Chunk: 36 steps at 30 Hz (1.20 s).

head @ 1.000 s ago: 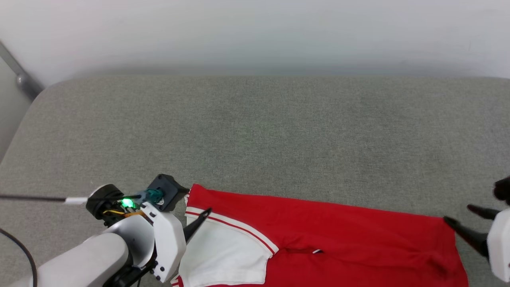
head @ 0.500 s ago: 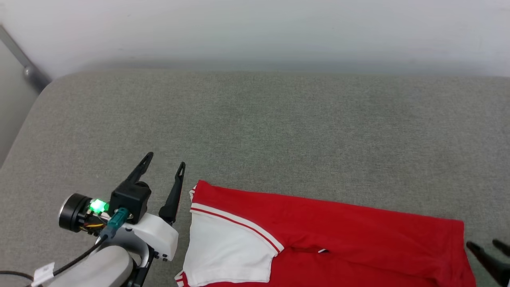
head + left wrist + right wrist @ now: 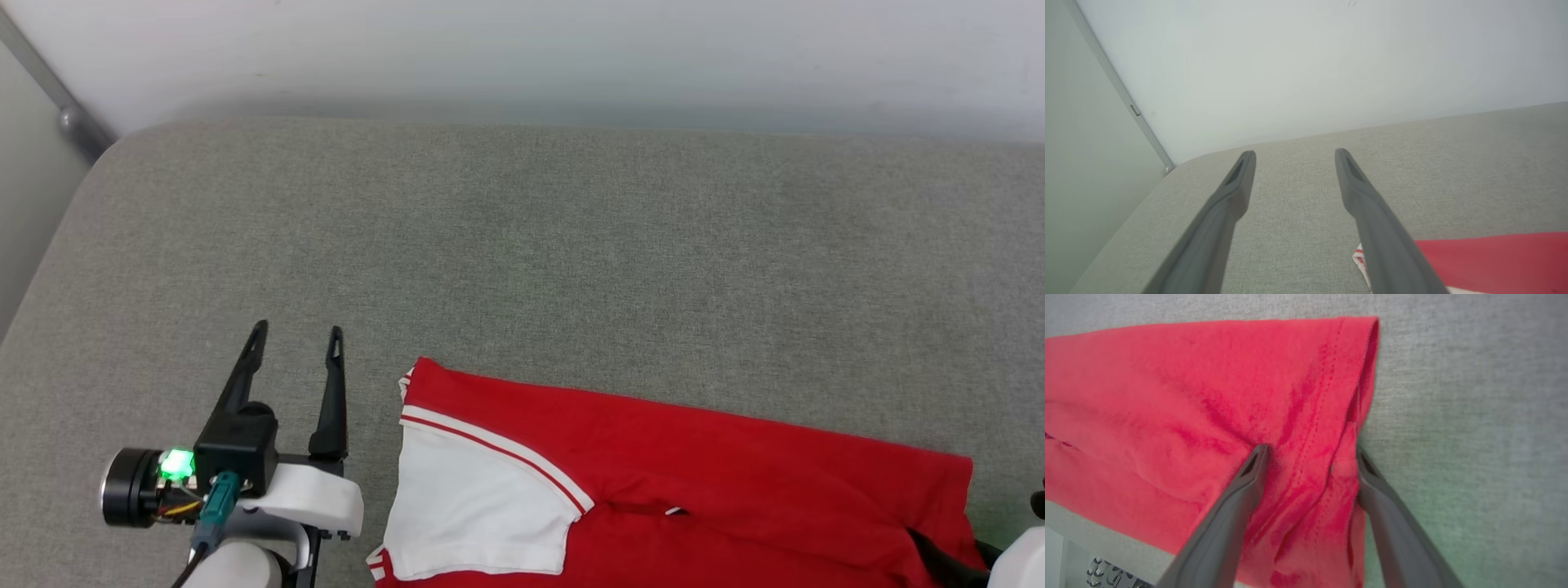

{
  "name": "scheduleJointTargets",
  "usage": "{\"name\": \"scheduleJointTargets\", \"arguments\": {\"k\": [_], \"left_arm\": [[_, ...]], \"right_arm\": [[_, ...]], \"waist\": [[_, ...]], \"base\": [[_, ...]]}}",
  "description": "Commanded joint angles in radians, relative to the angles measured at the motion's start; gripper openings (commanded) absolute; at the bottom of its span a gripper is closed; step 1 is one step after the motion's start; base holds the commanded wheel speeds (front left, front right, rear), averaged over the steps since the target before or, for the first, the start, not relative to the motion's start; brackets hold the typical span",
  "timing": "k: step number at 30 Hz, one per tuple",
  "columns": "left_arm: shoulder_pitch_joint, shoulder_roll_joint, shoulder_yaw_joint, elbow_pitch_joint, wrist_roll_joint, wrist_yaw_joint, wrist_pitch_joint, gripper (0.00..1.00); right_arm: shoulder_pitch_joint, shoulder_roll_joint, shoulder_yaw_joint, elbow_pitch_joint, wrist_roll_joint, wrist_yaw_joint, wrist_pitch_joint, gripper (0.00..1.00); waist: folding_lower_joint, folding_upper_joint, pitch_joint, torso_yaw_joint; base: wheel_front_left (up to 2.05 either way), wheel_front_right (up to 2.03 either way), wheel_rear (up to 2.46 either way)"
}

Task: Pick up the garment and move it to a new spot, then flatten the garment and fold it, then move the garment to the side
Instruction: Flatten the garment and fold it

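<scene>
We see the grey pad (image 3: 571, 245), the garment (image 3: 694, 482) lying folded along its near edge. The left gripper (image 3: 295, 343) has swung off the sleeve (image 3: 473, 506), jaws apart. The right gripper (image 3: 1310, 451) now straddles the hem (image 3: 1331, 375), jaws apart, likely a regrasp.

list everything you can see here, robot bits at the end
garment: one, red with a white sleeve and red-and-white striped trim, lying along the near edge of the padded surface, sleeve at its left end
padded surface: one, grey fabric, spanning the whole width under the garment
wall: one, pale white, behind the surface
corner strip: one, grey, slanting down the wall at the far left
left end effector: one, dark fingers, open, over bare surface left of the garment, apart from it
right end effector: one, dark fingers, open, astride the garment's right hem, one finger over the red fabric, the other at its edge
</scene>
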Motion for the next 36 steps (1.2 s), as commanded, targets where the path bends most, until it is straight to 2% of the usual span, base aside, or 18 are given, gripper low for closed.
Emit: {"name": "scheduleJointTargets", "arguments": {"k": [1,7,8,9,10,23,36], "left_arm": [[0.043,-0.031,0.049,-0.006,0.034,-0.007,-0.006,1.00],[0.146,-0.134,0.175,-0.005,0.133,-0.046,-0.005,1.00],[0.159,-0.149,0.193,-0.006,0.151,-0.054,-0.005,1.00],[0.172,-0.163,0.208,-0.005,0.168,-0.065,-0.005,1.00],[0.182,-0.177,0.224,-0.004,0.185,-0.072,-0.005,1.00],[0.280,-0.294,0.364,-0.010,0.368,-0.151,-0.005,1.00],[0.339,-0.356,0.409,0.001,0.466,-0.212,-0.005,1.00]], "right_arm": [[0.010,0.051,0.055,0.022,-0.007,0.001,0.036,1.00],[0.002,0.070,0.115,0.038,0.005,0.006,0.085,1.00],[-0.002,0.067,0.119,0.038,0.008,0.006,0.089,0.36],[-0.006,0.064,0.120,0.038,0.011,0.006,0.091,0.05],[-0.012,0.059,0.123,0.036,0.014,0.006,0.095,0.00],[-0.057,-0.053,0.060,0.015,0.026,0.000,0.066,0.00],[0.003,-0.187,-0.109,0.122,0.051,0.000,0.111,0.00]], "waist": [[0.0000,0.0000,0.004,0.002],[0.0000,0.0000,0.003,0.005],[0.0000,0.0000,0.003,0.005],[0.0000,0.0000,0.001,0.007],[0.0000,0.0000,0.000,0.007],[0.0000,0.0000,-0.036,0.003],[0.0000,0.0000,-0.065,-0.013]], "base": [[0.00,0.00,0.00],[0.00,0.00,0.00],[0.00,0.00,0.00],[0.00,0.00,0.00],[0.00,0.00,0.00],[0.00,0.00,0.00],[0.00,0.00,0.00]]}}
